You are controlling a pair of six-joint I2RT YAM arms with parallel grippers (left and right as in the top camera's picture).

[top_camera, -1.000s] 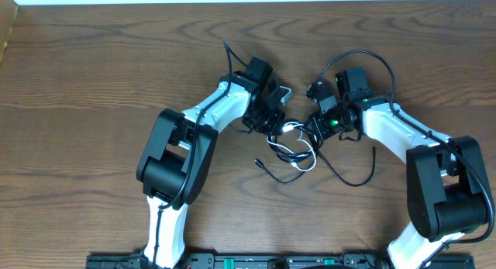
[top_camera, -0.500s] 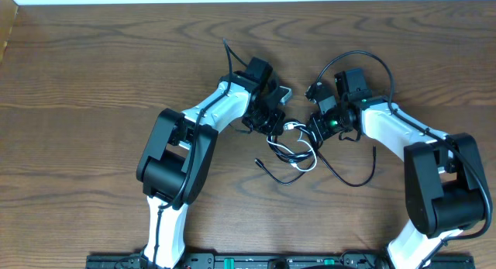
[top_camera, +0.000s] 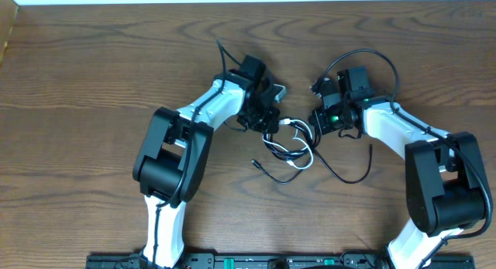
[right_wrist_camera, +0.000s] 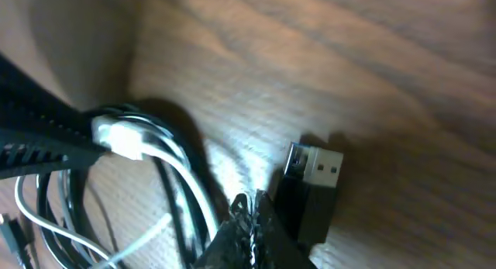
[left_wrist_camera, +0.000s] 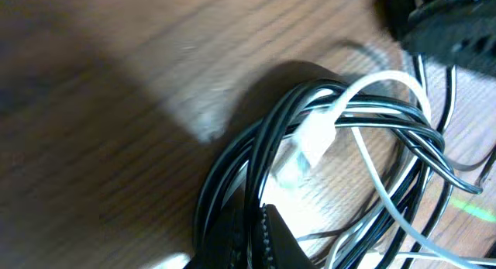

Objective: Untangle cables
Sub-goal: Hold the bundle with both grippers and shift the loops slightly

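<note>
Left jaws clamp loops of the long thin black cord (left_wrist_camera: 240, 156), short thin white cord (left_wrist_camera: 314, 137) arching above. Right jaws fully closed, black plug (right_wrist_camera: 314, 184) just right; hold unclear.

A dark brown wooden table (top_camera: 93, 60) with a strong grain carries everything. Near its middle a long thin black cable (left_wrist_camera: 256, 145) and a shorter thin white cable (left_wrist_camera: 384, 81) lie knotted together in overlapping loops. From that tangle one black strand curves out to the right across the bare wood, and a small black plug end (top_camera: 257, 163) lies just left of the tangle.
</note>
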